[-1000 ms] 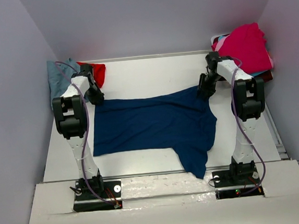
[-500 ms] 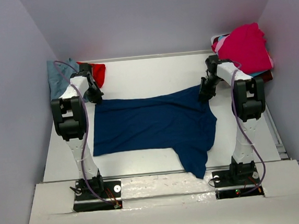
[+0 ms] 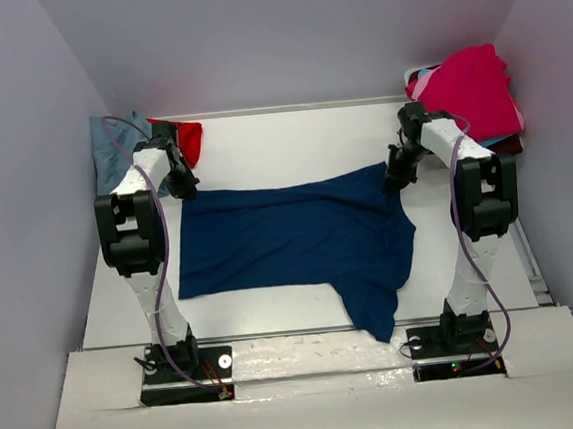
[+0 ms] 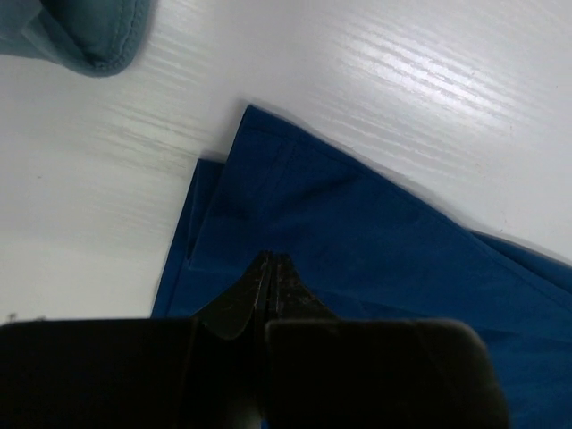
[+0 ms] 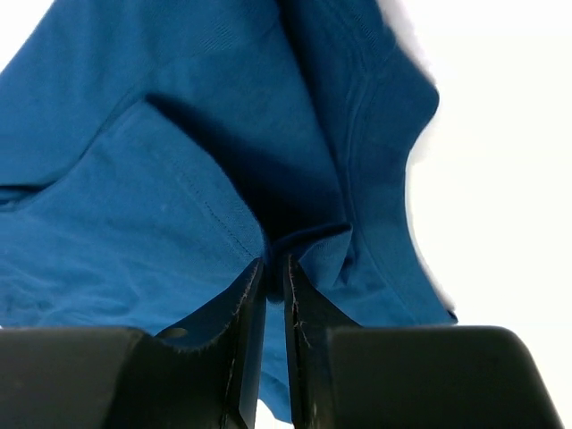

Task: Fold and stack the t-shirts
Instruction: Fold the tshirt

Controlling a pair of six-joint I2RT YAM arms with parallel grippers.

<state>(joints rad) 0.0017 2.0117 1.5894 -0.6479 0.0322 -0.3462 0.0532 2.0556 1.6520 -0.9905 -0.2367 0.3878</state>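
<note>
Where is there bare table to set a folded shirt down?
Bare: the far strip of table between the red shirt and the pile, beyond the navy shirt; also the near-left strip before its hem. Crowded: both far corners and the middle.

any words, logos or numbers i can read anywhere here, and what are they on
None can be read in any view.
navy t-shirt: plain cloth on show, no print, tag or lettering visible.
left shirt pile: no lettering visible.
right shirt pile: no lettering visible.
left arm base: small marks, too small to read.
</note>
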